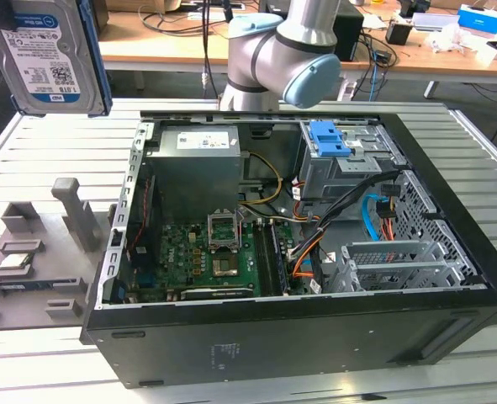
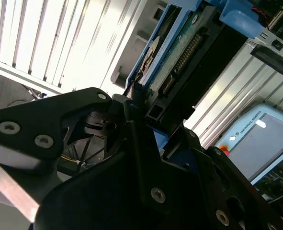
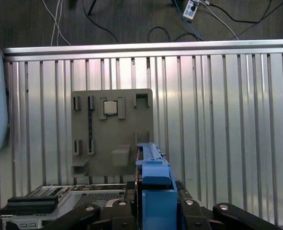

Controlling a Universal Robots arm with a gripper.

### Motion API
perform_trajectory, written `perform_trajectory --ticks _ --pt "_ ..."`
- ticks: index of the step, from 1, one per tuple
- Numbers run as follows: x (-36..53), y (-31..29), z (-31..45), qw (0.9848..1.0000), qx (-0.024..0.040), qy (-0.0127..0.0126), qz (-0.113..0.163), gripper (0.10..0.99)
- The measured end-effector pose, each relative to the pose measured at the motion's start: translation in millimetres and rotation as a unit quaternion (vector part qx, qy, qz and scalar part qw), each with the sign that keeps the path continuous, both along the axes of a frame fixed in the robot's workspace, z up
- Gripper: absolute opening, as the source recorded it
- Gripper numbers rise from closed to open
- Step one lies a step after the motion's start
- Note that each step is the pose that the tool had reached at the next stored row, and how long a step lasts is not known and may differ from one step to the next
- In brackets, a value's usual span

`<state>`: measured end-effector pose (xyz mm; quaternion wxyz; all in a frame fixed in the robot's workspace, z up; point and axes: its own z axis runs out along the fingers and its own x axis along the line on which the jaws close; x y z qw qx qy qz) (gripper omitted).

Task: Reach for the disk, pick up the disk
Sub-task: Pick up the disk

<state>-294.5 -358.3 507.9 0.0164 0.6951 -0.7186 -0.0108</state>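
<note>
- Exterior view: the disk (image 1: 50, 55) is up in the air on the exterior view's left, label facing out and standing on edge. It is well clear of the slatted table (image 1: 29, 362) and of the open computer case (image 1: 273, 345) that sits in the table's middle. The grey fixture (image 1: 38, 244) lies on the table near the edge on that same side, below the disk. The arm (image 1: 282, 50) rises behind the case's far edge.
- Second wrist view: the gripper (image 2: 141, 115) has its black fingers (image 2: 79, 108) clamped on the disk (image 2: 179, 50). They pinch one end of it across the blue bracket, and the circuit-board face shows beyond them.
- First wrist view: looking down past the gripper (image 3: 155, 218), the blue-edged disk (image 3: 155, 189) stands between the fingers. It is above the table (image 3: 227, 120), just beside an edge of the fixture plate (image 3: 98, 158).
- My reading: the reach is over and the pick-up looks done, with the disk off every surface. Any further move calls for a firm clamp and a steady wrist, since only one end is held and the long body could swing or slip.
</note>
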Motion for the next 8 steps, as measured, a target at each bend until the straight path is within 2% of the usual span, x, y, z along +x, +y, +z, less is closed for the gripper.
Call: perform_trajectory --ticks 2,5,8 --pt "4.6 0.0 0.0 1.0 0.0 0.0 0.0 0.369" --pt "18.0 0.0 0.0 1.0 0.0 0.0 0.0 0.369" --pt "25.5 0.0 0.0 1.0 0.0 0.0 0.0 0.369"
